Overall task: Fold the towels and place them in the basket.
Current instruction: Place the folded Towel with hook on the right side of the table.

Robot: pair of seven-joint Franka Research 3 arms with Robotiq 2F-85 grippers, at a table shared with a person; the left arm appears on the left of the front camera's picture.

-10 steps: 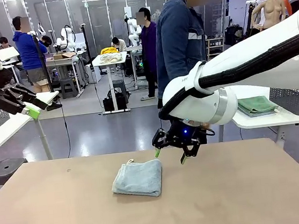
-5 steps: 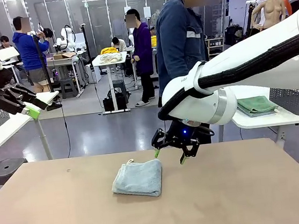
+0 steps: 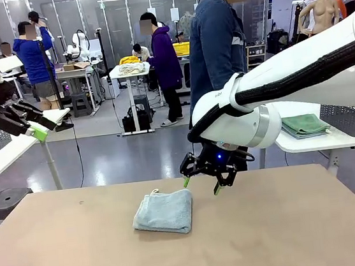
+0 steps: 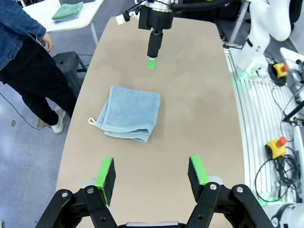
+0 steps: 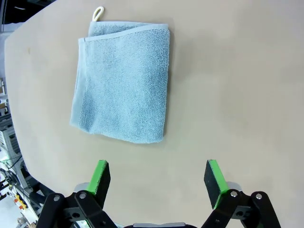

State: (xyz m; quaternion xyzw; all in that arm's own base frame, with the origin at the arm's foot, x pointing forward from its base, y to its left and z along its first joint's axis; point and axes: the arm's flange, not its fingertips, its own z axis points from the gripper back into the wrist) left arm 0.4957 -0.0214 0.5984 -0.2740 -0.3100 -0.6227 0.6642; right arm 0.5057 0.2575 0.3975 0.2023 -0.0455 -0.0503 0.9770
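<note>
A pale blue-grey towel (image 3: 164,211) lies folded into a small rectangle on the brown table, its cream loop at the far corner; it also shows as the towel (image 4: 128,113) and the towel (image 5: 122,78). My right gripper (image 3: 202,186) hovers open just right of the towel's far corner, nothing between its green pads. The same right gripper (image 5: 158,181) looks down on the table beside the towel. My left gripper (image 3: 38,132) is raised high at the far left, off the table; the left gripper (image 4: 151,177) is open and holds nothing. The basket is out of view.
A person in a denim jacket (image 3: 214,45) stands at the table's far edge behind my right arm. A white side table (image 3: 331,134) on the right carries folded green cloths (image 3: 305,125). A stool (image 4: 66,64) stands by the table's far side.
Both arms and the towel are still. Only people in the background have shifted.
</note>
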